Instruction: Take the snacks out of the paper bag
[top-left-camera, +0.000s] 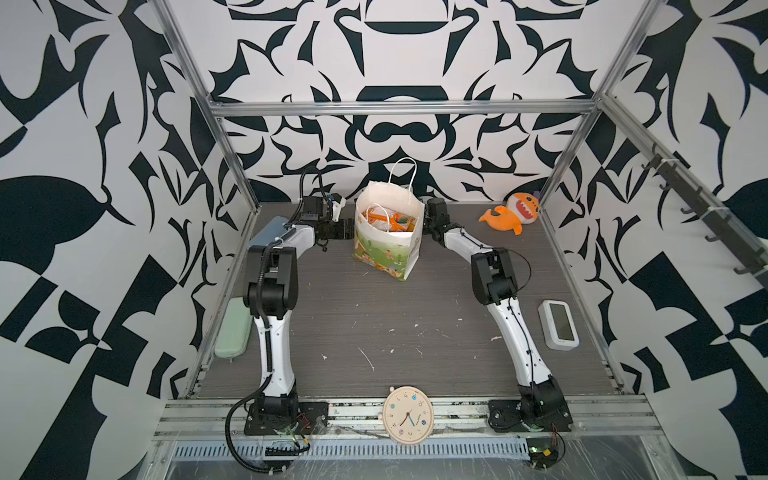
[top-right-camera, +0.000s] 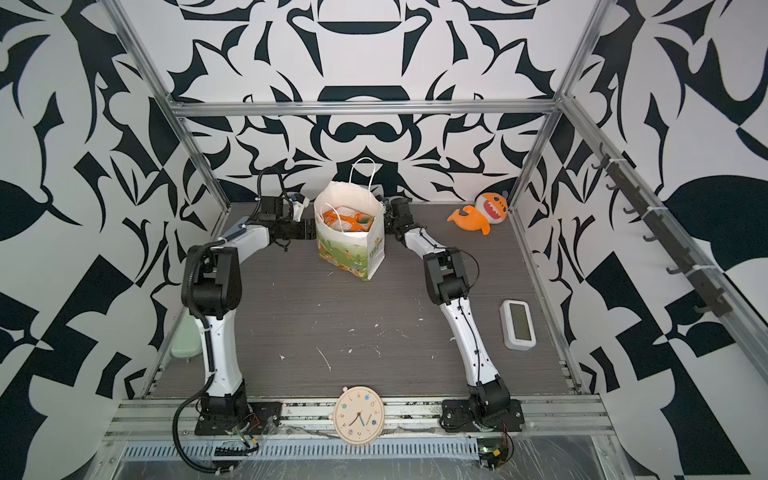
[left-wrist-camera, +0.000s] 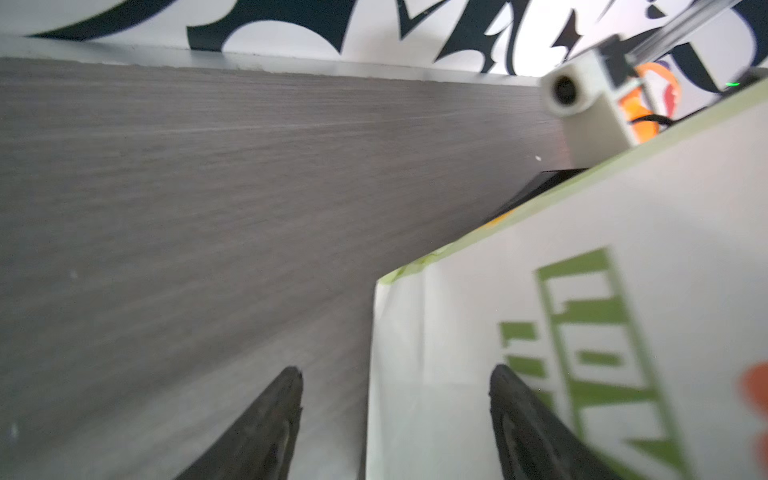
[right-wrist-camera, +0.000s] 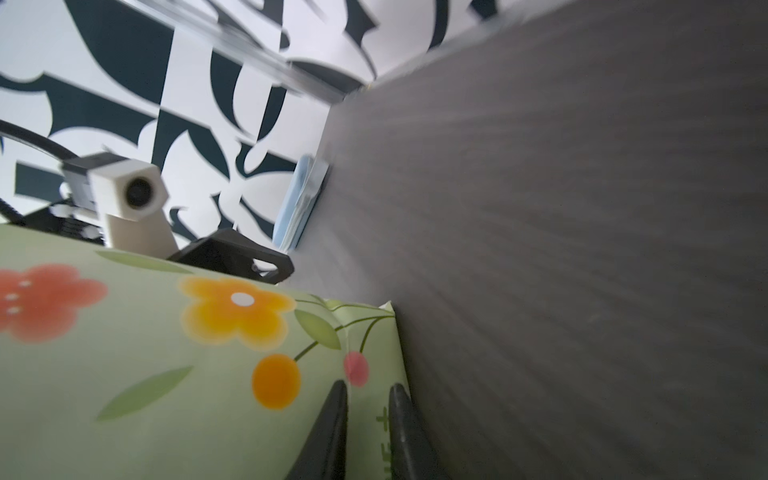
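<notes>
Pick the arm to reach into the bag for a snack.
Left, probably: the left tool is open beside the bag and holds nothing; the right tool looks pinched on the bag's corner, steadying it.

Overhead stereo; wrist views beside bag (left-wrist-camera: 457, 332)

paper bag (top-left-camera: 386, 249) (top-right-camera: 349, 253): one, far middle
snacks (top-left-camera: 376, 218) (top-right-camera: 345, 218): several packets overlapping in the bag, mostly orange; exact number cannot be told
arms: two, left arm (top-left-camera: 272, 282) and right arm (top-left-camera: 494, 278)
toy shark (top-left-camera: 513, 212): one, far right
round clock (top-left-camera: 408, 414): one, near middle
screen gadget (top-left-camera: 558, 325): one, right
oblong cases: two on the left, pale green case (top-left-camera: 232, 328) nearer, light-blue case (top-left-camera: 266, 232) farther
wall hooks (top-left-camera: 710, 239): a row on the right, too small to count
</notes>
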